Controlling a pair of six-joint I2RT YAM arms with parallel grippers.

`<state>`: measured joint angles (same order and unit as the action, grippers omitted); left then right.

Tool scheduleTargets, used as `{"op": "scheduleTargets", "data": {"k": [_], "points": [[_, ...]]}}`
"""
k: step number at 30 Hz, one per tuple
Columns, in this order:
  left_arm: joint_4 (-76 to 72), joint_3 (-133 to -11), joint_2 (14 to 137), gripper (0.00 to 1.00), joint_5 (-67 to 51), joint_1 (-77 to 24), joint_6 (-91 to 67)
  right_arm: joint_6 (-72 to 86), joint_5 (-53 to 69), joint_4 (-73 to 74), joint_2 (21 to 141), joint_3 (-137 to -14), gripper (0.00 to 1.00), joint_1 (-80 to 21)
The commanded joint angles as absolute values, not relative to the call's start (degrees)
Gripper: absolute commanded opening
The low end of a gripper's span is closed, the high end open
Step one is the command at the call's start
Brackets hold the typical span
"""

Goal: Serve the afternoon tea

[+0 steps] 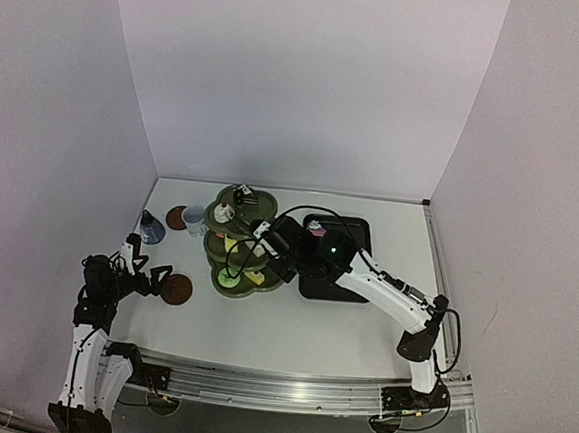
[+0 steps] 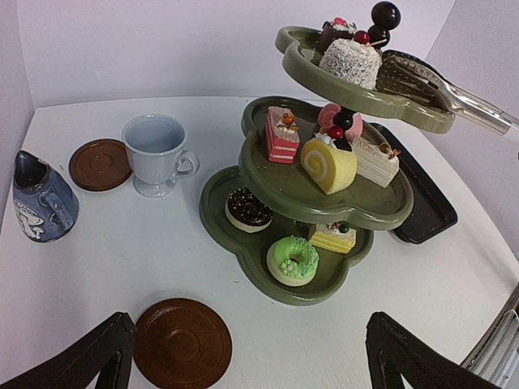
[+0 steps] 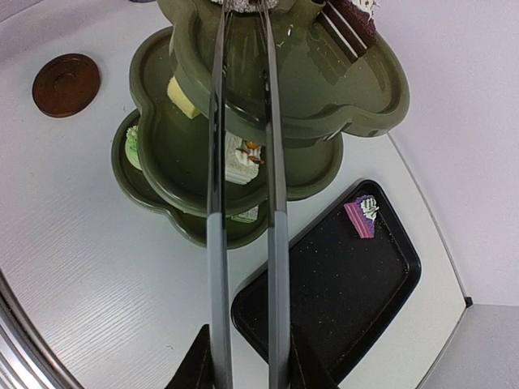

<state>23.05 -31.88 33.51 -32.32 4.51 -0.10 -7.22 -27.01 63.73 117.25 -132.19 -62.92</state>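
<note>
Cakes were being loaded onto the stand point(image 2: 280, 178), set mid-table toward the far edge. The tongs point(image 3: 217, 162) were clamped narrow in the right gripper point(image 3: 243, 356), with the tips on the top tier beside the white cake point(image 2: 350, 61). Whether the cake was gripped could not be told. One pink cake point(image 3: 362, 217) lay on the black tray point(image 3: 324, 300) rightward. The left gripper point(image 2: 251, 348) was spread wide near the coaster point(image 2: 182, 344). Next, by judgement, the tongs must be freed and lowered to that cake.
</note>
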Motion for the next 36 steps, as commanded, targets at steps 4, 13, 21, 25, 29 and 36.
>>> {"op": "scheduleTargets", "data": {"k": [4,13,21,25,29,36], "points": [[22.0,-32.87,33.53,1.0,-32.21,4.7,-0.35,-6.2,-27.32,62.46,115.75,-134.65,0.26,-62.88],[22.01,-32.78,33.63,1.0,-32.33,4.73,-0.35,-5.44,-27.43,62.85,113.36,-132.79,0.29,-62.85],[21.82,-32.7,33.73,1.0,-32.43,4.67,-0.44,-4.35,-27.0,62.76,110.19,-132.57,0.27,-62.84],[21.86,-32.64,33.73,1.0,-32.46,4.68,-0.44,-4.23,-26.02,62.69,108.15,-131.53,0.27,-62.86],[21.87,-32.61,33.73,1.0,-32.52,4.7,-0.44,-4.07,-22.86,61.88,106.26,-132.71,0.27,-62.89],[21.87,-32.64,33.84,1.0,-32.39,4.69,-0.44,-4.72,-23.04,56.08,102.07,-136.12,0.26,-61.29]]}}
